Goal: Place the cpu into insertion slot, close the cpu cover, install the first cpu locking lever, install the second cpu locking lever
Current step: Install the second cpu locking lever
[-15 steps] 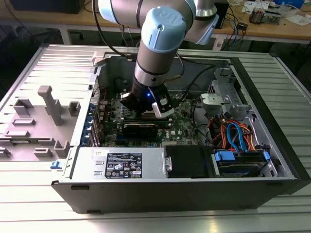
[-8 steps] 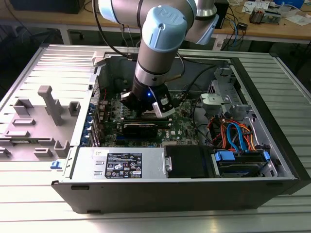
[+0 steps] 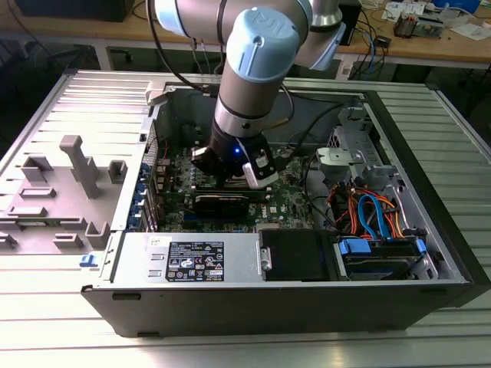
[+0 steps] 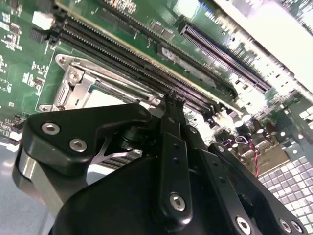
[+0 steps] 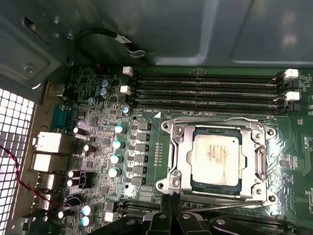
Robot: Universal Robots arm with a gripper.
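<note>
One arm is all you have here, and its gripper (image 5: pixel 168 208) sits low over the green board (image 5: pixel 102 147), right at the edge of the socket (image 5: pixel 172 169). The chip (image 5: pixel 215 155) already lies in the socket, and the metal cover (image 5: pixel 258 159) looks folded down around it. The gripper's two thin fingers (image 4: pixel 172 147) are pressed together at the tips — you can see no gap, and they hold nothing. They seem to touch the thin lever (image 5: pixel 230 204) along the socket's near side, though you cannot tell for sure.

What could go wrong? If the tips slip off that thin lever, they may scrape the board or bump the long black slots (image 4: pixel 146 58) just beside the socket. Pushing too hard could bend the lever.

Around you, the case walls (image 3: pixel 418 199) close in, and orange and blue cables (image 3: pixel 368 211) lie well apart, toward the exterior view's right. Rows of small round parts (image 5: pixel 117 144) stand near the socket — keep off them.
</note>
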